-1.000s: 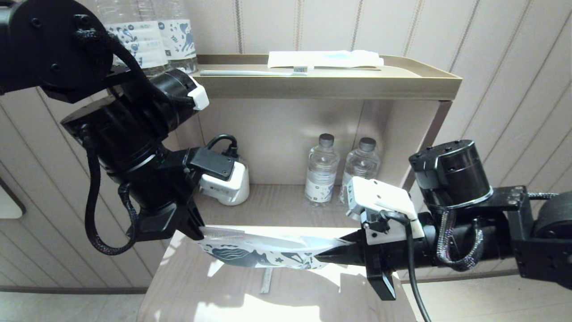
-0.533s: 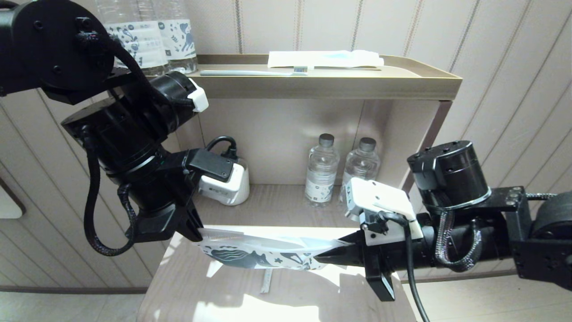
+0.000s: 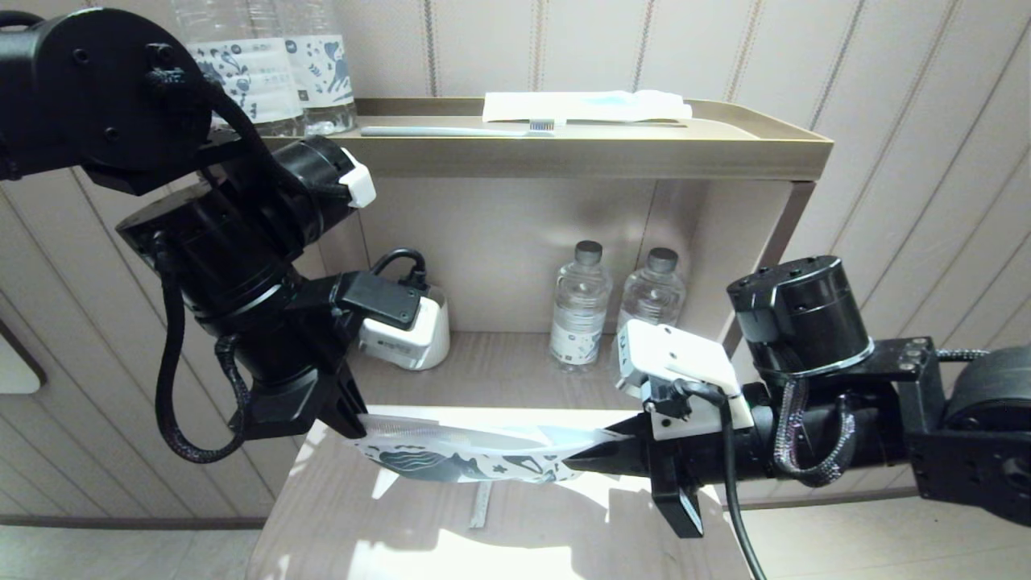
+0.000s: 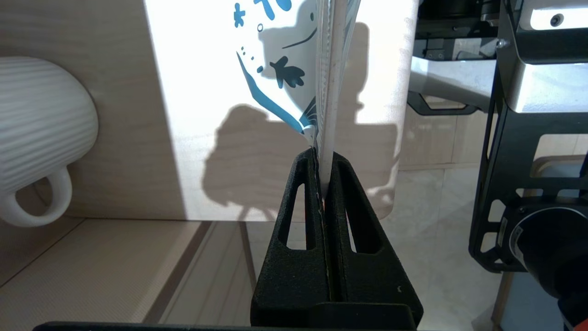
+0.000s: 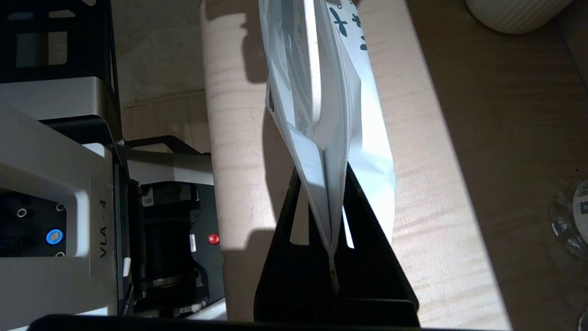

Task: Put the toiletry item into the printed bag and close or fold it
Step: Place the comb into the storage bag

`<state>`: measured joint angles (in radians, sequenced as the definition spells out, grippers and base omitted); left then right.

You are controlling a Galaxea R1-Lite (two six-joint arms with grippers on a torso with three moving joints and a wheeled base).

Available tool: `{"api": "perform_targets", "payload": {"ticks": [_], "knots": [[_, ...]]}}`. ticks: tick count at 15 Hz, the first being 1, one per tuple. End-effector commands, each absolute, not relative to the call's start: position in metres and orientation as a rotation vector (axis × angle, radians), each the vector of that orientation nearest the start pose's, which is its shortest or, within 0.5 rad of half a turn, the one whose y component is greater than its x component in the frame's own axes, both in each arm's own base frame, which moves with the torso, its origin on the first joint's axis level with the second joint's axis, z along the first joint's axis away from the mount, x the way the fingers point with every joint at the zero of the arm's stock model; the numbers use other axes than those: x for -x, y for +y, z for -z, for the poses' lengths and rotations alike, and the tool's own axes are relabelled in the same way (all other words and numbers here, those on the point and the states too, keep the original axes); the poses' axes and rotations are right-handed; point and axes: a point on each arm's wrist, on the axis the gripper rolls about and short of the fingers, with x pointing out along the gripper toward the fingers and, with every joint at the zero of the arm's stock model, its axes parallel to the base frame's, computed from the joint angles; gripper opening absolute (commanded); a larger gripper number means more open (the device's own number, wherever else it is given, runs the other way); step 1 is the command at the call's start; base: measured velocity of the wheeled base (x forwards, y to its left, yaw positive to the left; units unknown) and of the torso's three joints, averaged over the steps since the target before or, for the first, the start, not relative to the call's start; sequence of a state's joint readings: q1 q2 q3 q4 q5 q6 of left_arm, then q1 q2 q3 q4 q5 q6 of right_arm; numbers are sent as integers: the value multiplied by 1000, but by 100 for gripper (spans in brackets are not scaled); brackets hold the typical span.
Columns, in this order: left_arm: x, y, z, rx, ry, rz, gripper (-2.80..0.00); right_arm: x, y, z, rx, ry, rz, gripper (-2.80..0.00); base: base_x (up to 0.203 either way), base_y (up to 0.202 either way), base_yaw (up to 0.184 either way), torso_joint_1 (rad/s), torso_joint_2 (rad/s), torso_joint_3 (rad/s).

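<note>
Low in the middle of the head frame the bag (image 3: 475,455) hangs stretched between my two pincers, just above the sunlit table (image 3: 515,532), its long axis running across the frame from one pincer to the other. My left gripper (image 3: 354,423) is pinched tight on its left end, my right gripper (image 3: 592,459) clamped on its right end, so neither arm is nearer. The bag is white with blue doodles, its zip edge uppermost, sagging slightly. Whether the toiletry is inside, I cannot tell.
</note>
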<state>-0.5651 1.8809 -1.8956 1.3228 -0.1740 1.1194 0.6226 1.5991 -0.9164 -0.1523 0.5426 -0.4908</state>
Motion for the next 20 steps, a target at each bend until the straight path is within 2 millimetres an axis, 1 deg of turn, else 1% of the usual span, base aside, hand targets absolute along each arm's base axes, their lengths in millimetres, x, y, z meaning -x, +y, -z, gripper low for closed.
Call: {"api": "perform_targets", "payload": {"ticks": [1,7,8,11,13,16,17,20], "knots": [[-243,-158,-263,-1164,844,1326,-280,-219,172,-197,447,268,-1255,-280,0,0,0,0,0,0],[-245,-160,-260,-1165,856,1330,-280,-219,172,-197,446,270,-1260,-280,0,0,0,0,0,0],[-245,-160,-259,-1165,859,1331,0,-219,172,-197,446,270,-1260,-280,0,0,0,0,0,0],[-245,-160,-262,-1168,846,1323,0,-220,172,-197,445,270,-1258,-280,0,0,0,0,0,0],[-246,-160,-265,-1170,817,1311,0,-225,173,-192,442,288,-1255,-280,0,0,0,0,0,0],[-246,-159,-266,-1160,807,1299,0,-229,166,-195,438,278,-1225,-280,0,0,0,0,0,0],[-250,-152,-267,-1144,813,1276,0,-230,162,-198,435,272,-1210,-280,0,0,0,0,0,0],[-259,-121,-278,-1083,818,1171,0,-233,153,-204,419,253,-1201,-280,0,0,0,0,0,0]]}}
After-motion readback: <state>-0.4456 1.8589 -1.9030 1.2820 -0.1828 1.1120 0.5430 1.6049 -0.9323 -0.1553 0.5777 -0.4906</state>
